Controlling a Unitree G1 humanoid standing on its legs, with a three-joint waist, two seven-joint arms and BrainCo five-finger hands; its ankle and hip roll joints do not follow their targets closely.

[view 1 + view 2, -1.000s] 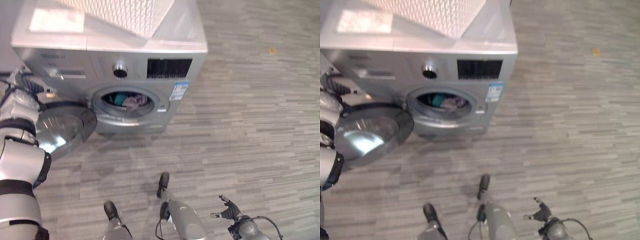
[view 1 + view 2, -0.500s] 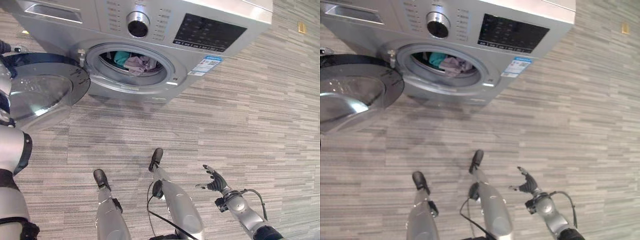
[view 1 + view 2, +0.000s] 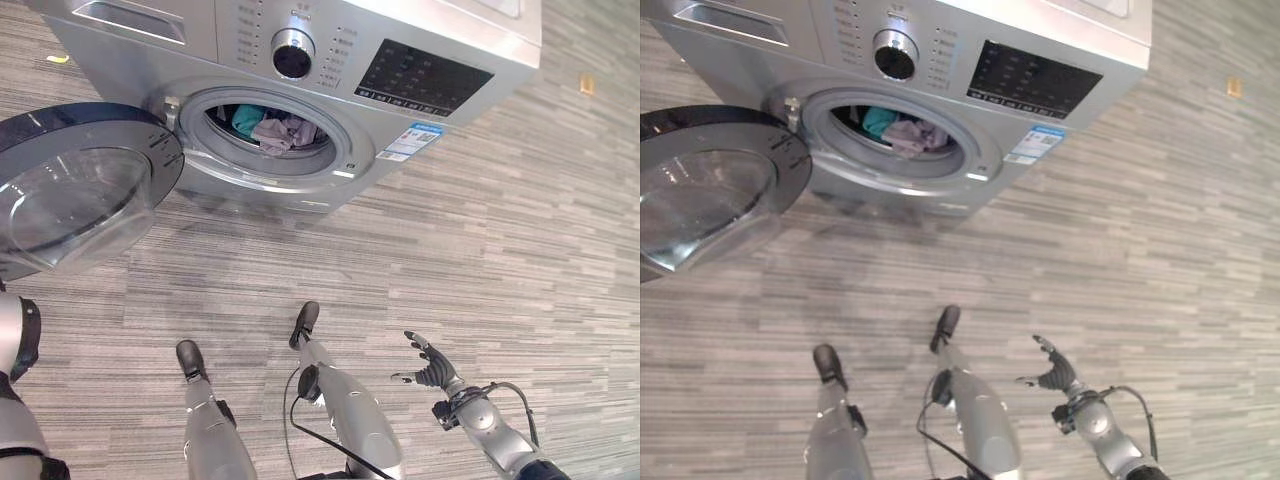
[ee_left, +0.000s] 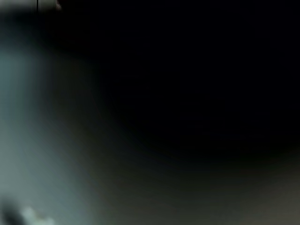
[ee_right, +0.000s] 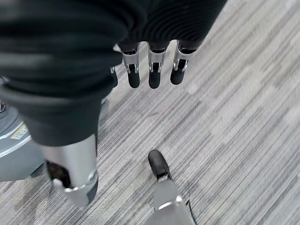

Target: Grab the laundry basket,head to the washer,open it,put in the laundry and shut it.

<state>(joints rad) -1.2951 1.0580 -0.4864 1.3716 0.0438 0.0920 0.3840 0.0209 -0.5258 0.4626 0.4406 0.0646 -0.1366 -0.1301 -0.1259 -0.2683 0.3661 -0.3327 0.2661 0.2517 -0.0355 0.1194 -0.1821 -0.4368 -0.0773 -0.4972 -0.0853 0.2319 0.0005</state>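
Note:
The silver washer (image 3: 450,40) stands ahead with its round door (image 3: 80,190) swung wide open to the left. Inside the drum lies laundry (image 3: 275,128), a teal piece beside greyish-pink cloth. My left arm (image 3: 12,400) comes up at the lower left, just below the door's outer rim. The left wrist view is dark, pressed close to some surface. My right hand (image 3: 430,368) hangs low at the right above the floor, open and holding nothing; its straight fingers (image 5: 150,70) show in the right wrist view.
Grey striped floor (image 3: 520,230) stretches to the right of the washer and in front of it. The control dial (image 3: 292,52) and a dark panel (image 3: 425,78) sit on the washer's front above the drum.
The camera has tipped down and closer, so the white basket on the washer's top left the picture. My left arm has slid toward the left edge. The door stays open.

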